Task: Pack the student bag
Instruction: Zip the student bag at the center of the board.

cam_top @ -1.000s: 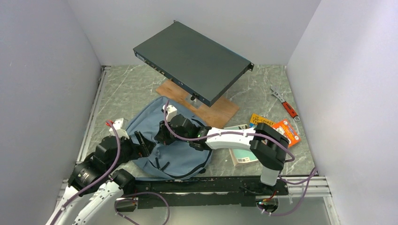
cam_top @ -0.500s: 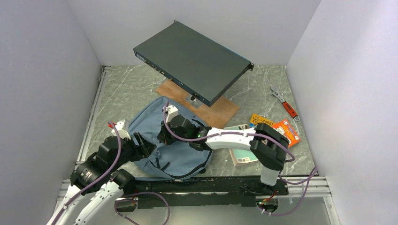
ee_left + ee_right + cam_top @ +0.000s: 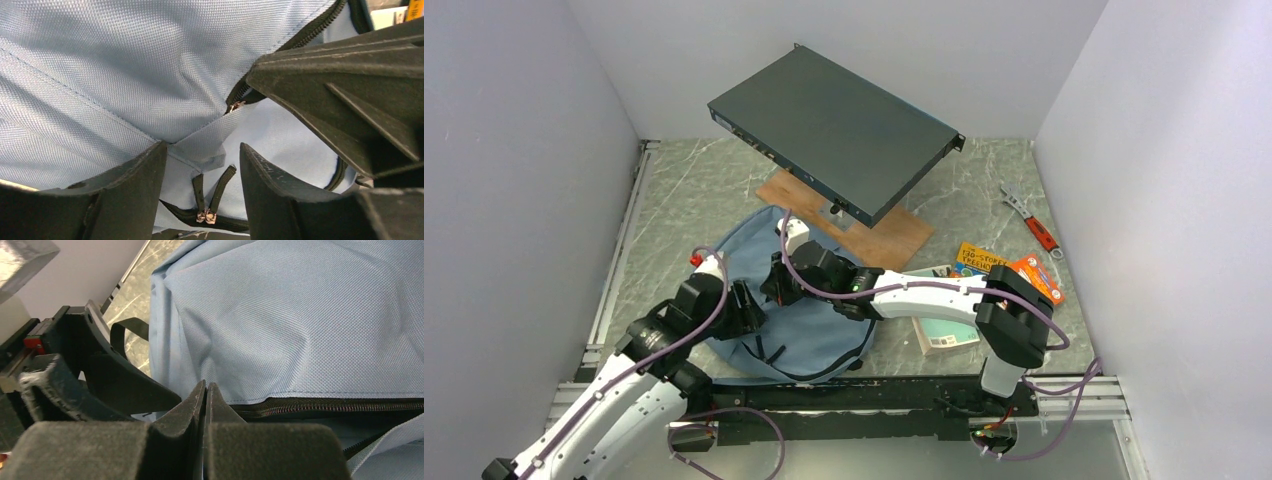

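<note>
The left end effector (image 3: 750,306) has been brought further over the student bag (image 3: 824,340) and is spread apart; the right end effector (image 3: 776,284) is kept closed, possibly on the zip (image 3: 325,407)

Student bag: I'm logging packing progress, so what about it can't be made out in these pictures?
- Inside of the student bag: in the top external view its own fabric, the left arm and the right arm cover the opening.
- Grip of the right end effector: the right wrist view shows it shut by the zipper; anything pinched inside is hidden.
- Title of the teal book: the right arm crosses it.
</note>
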Controlling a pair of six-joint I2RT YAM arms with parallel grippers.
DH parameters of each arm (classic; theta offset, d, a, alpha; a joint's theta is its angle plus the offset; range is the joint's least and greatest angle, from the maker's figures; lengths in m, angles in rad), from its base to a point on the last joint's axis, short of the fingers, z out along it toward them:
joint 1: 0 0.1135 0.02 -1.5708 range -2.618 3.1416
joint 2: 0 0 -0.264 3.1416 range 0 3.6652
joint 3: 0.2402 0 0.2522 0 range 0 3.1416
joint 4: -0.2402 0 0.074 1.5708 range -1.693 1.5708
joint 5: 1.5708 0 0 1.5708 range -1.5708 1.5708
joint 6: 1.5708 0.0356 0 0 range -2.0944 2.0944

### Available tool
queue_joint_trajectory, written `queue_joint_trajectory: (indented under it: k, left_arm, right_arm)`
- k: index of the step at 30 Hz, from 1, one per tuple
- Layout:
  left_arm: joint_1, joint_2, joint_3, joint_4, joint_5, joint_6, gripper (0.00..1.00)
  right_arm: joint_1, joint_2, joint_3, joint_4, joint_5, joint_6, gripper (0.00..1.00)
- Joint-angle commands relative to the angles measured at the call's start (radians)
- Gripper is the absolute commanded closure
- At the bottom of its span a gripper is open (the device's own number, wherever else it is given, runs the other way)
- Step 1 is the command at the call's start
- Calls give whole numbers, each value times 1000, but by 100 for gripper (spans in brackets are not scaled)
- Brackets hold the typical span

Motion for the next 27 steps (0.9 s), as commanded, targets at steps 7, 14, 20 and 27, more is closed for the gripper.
queue_joint_trajectory:
  k: [7,14,20,27]
  left_arm:
    - [1,120,35,0,-107,-35,56]
    - [1,163,17,64,-30,-9,43]
    - [1,174,-6,122,-15,3,35]
    - [1,160,40,-26,-150,-48,80]
  right_arm:
    - [-4,-48,51,4,34,-17,100]
    - [-5,-56,63,-3,47,-36,100]
    - [0,-42,74,4,27,-35,100]
    - [-3,-97,81,-90,190,-97,100]
